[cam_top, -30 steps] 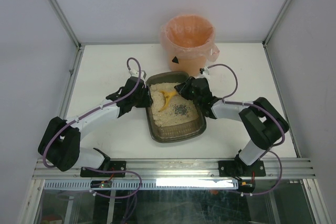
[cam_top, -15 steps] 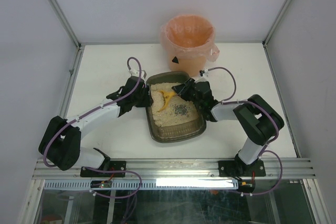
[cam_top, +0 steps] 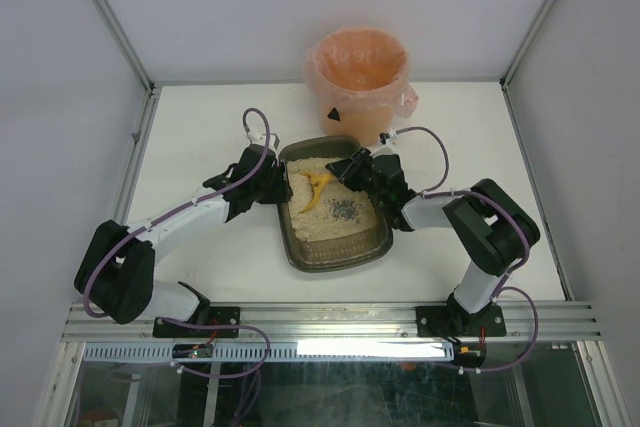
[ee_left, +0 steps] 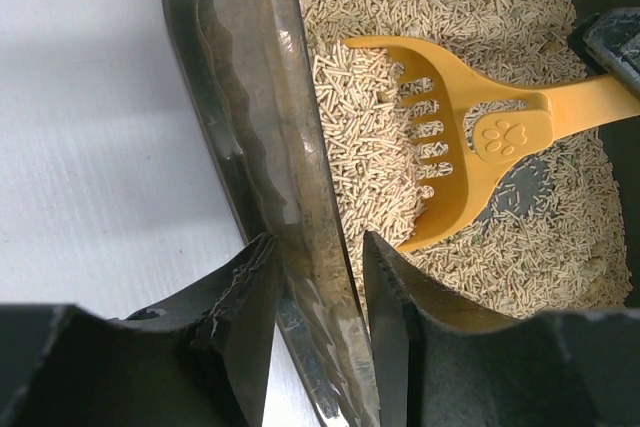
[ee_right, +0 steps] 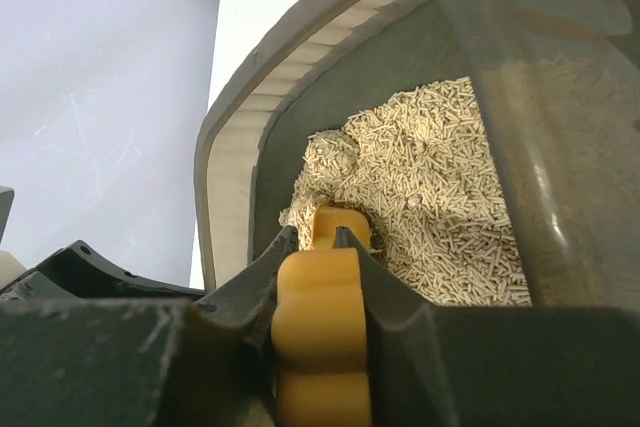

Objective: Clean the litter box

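White table (cam_top: 200, 127), matte surface. Litter box (cam_top: 335, 261) lies flat on it, long axis running near to far. Round pink-lined bin (cam_top: 365, 107) stands upright just beyond the litter box's far end, slightly to its right; contact between them unclear.

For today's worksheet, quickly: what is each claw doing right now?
Left claw: closed on the litter box rim.
Right claw: closed on the yellow scoop handle.

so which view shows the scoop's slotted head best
The left wrist view: the scoop is close up, slots and paw print clear, litter heaped on it. The top external view shows only a small yellow shape in the litter box. The right wrist view shows just the handle clamped in the right tool.
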Controlling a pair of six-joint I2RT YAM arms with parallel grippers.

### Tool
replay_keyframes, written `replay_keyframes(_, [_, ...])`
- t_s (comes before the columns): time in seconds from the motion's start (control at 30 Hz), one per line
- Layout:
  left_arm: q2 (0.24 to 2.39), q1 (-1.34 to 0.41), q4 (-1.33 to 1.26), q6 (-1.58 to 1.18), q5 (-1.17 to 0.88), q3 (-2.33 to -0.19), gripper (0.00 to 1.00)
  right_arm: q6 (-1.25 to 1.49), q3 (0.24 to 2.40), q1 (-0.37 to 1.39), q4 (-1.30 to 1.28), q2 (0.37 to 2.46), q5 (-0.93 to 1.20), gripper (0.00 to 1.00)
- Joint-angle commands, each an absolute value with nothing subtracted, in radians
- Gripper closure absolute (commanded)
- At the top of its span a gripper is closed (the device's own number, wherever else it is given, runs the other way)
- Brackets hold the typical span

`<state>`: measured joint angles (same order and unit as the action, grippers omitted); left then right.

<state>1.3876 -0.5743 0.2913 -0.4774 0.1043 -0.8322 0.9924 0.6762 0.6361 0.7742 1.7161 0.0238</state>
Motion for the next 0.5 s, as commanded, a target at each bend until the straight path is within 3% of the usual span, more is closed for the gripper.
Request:
replay_keyframes(0.0, [1.403,-0.575,0.236,-0.469,0.095,-0.862,0.61,1.076,0.645,0.686,0.74,1.726,0.165,1.0])
replay_keyframes(0.2, [1.378,-0.574,0.249,-0.466,0.105,-0.87,0.56,1.146,0.595,0.681,0.715,1.639,0.09,1.0])
replay_keyframes(0.47, [1.341,-0.568,0.262,-0.469,0.118,-0.874,0.41,1.23,0.52,0.644,0.788,1.578,0.078,1.0])
